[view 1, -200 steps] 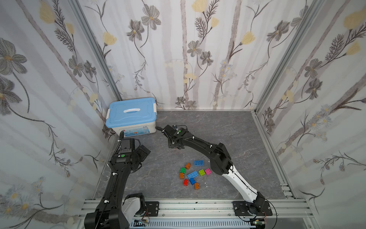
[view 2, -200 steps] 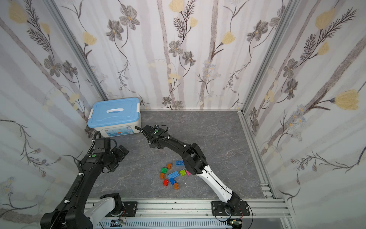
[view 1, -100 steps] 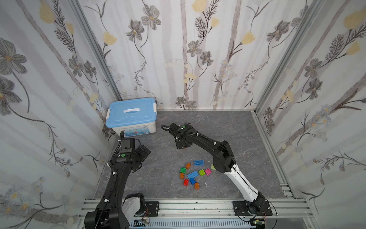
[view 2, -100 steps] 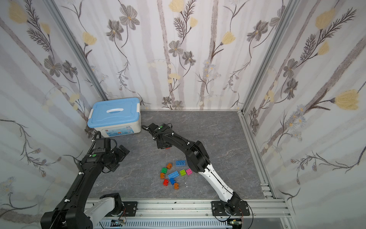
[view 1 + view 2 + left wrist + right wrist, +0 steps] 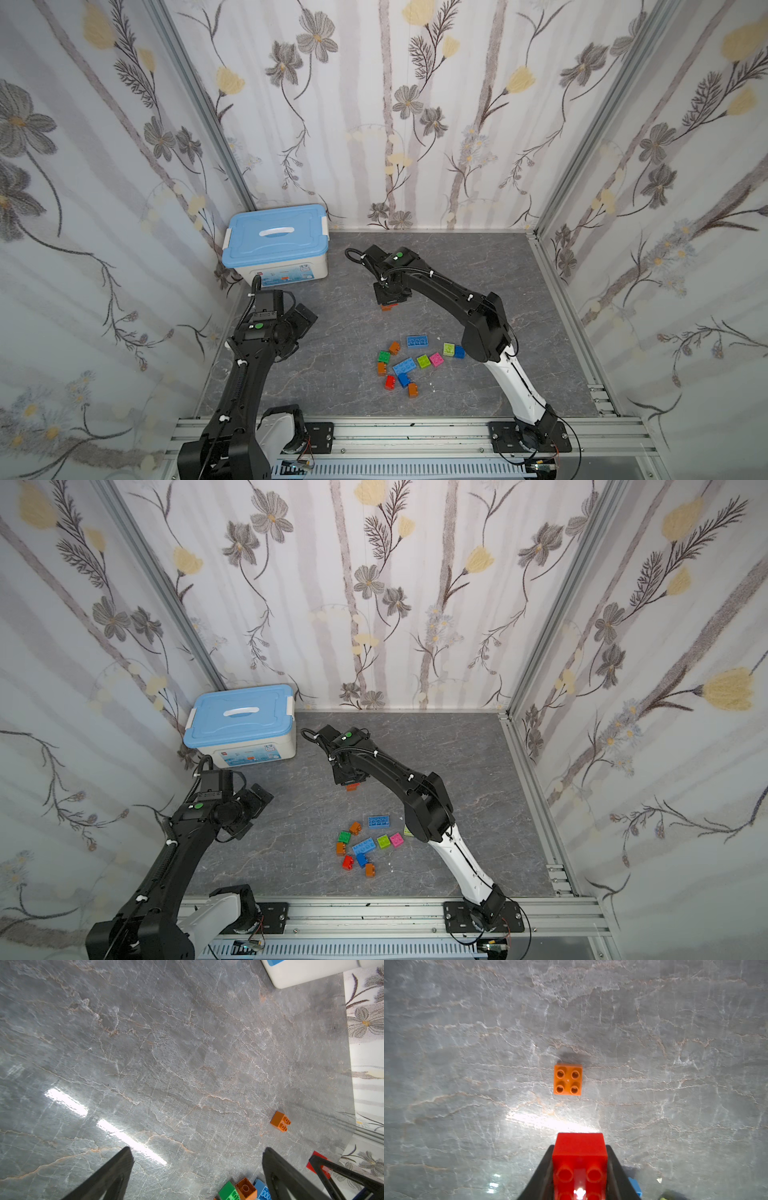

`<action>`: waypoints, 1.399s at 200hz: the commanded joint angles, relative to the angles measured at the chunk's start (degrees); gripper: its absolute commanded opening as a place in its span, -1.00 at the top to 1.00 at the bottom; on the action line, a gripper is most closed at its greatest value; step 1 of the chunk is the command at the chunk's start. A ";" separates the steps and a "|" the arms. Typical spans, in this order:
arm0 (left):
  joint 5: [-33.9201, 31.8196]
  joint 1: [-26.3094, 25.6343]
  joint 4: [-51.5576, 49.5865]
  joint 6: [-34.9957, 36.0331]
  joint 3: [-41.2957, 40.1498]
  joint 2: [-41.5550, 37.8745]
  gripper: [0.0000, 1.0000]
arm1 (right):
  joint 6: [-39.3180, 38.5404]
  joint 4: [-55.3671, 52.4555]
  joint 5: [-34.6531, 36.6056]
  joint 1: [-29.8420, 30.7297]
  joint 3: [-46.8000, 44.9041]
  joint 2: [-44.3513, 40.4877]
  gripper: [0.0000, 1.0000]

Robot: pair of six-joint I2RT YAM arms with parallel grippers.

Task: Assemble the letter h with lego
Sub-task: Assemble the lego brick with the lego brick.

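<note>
Floor (image 5: 467, 1064) all round orange brick (image 5: 567, 1080) open; brick pile (image 5: 404, 366) well apart.

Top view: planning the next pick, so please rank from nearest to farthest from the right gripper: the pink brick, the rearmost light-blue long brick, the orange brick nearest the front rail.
From the right gripper, shut on a red brick:
1. Light-blue long brick, farthest back of the three.
2. Pink brick, between them, toward the right arm's side.
3. Orange brick, frontmost, near the rail.
</note>
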 commanded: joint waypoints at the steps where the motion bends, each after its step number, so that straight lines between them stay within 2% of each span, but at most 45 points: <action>1: -0.19 0.09 0.01 -0.56 0.33 0.13 -1.00 | 2.58 2.95 -0.61 -0.66 2.40 2.18 0.43; 72: -0.12 0.08 0.23 -0.70 0.19 0.51 -1.00 | 1.26 4.11 -3.91 -1.63 3.68 6.71 0.44; 188: 0.06 0.04 0.39 -0.70 0.57 1.75 -1.00 | 1.44 4.47 -4.47 -2.33 4.16 10.62 0.45; 225: 0.15 0.01 0.23 -0.56 0.77 2.02 -1.00 | 1.54 3.94 -7.32 -2.10 4.12 11.28 0.49; 280: 0.15 0.08 0.23 -0.52 1.20 2.37 -1.00 | 0.53 2.44 -7.41 -1.81 4.10 10.93 0.50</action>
